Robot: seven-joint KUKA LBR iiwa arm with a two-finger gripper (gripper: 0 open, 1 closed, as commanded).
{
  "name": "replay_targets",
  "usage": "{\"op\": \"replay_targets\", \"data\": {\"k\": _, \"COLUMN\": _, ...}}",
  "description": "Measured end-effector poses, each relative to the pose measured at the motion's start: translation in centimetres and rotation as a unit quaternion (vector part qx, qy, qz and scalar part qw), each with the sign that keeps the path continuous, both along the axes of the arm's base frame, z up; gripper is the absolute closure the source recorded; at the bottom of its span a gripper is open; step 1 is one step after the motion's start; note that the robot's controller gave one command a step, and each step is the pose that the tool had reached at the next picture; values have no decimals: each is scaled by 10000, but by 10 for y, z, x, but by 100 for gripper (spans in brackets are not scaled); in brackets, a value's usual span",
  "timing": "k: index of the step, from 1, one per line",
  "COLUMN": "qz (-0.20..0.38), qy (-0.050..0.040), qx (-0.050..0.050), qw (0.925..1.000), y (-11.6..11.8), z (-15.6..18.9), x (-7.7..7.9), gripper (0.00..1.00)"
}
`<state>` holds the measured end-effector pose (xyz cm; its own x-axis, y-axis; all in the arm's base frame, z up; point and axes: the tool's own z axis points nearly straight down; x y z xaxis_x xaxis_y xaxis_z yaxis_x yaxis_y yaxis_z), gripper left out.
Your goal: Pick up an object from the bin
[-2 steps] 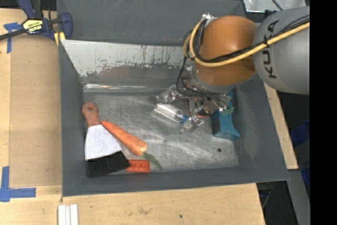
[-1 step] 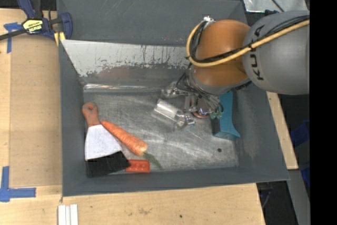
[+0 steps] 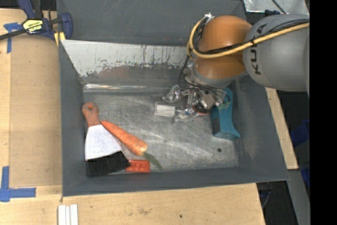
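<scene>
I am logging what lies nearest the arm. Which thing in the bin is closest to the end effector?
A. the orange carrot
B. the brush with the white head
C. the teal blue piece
C: the teal blue piece lies right beside the end effector on the view's right, while the carrot and the brush lie well apart in the lower left.
</scene>
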<state>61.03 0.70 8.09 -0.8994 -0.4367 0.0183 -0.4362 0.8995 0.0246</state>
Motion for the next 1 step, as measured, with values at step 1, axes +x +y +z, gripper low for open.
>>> {"op": "replay_targets", "data": {"k": 1, "qz": -6, "qy": 0, "qx": 1, "qw": 10000, "y": 0, "z": 0, "x": 0, "gripper": 100}}
